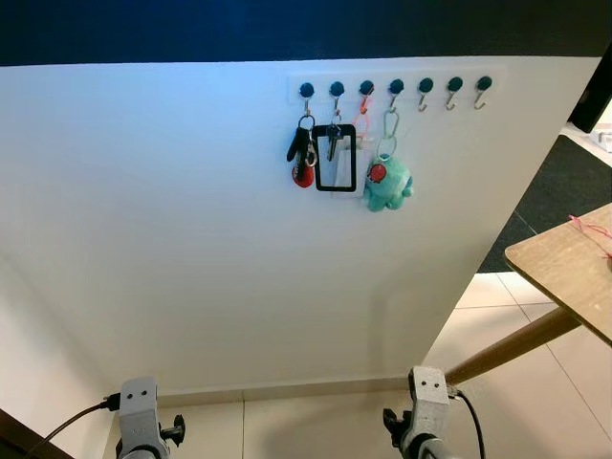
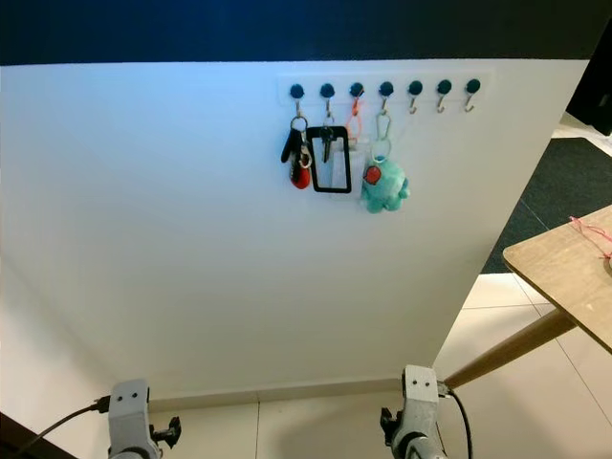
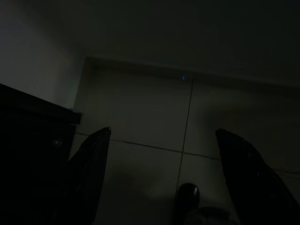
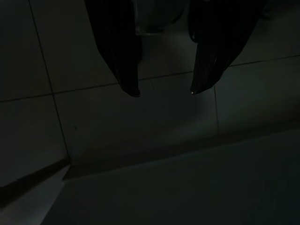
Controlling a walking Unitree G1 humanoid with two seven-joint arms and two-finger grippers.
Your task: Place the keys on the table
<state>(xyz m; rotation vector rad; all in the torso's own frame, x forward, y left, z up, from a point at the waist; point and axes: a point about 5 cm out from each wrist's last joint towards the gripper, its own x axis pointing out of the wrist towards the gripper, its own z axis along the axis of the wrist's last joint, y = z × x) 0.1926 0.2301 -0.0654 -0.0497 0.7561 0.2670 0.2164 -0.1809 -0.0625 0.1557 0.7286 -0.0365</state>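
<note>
Both end effectors empty: left end effector spread wide; right end effector narrower; keys on hook.

White wall under a dark navy band. White hook rail with dark blue knobs. Black-and-red keys, black rectangular frame tag, teal plush keychain with red patch. Pale wood table, cream floor tiles, black mat.

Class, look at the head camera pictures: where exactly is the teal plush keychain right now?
The teal plush keychain hangs from the fourth hook on the white wall's hook rail, just right of the black rectangular tag.
</note>
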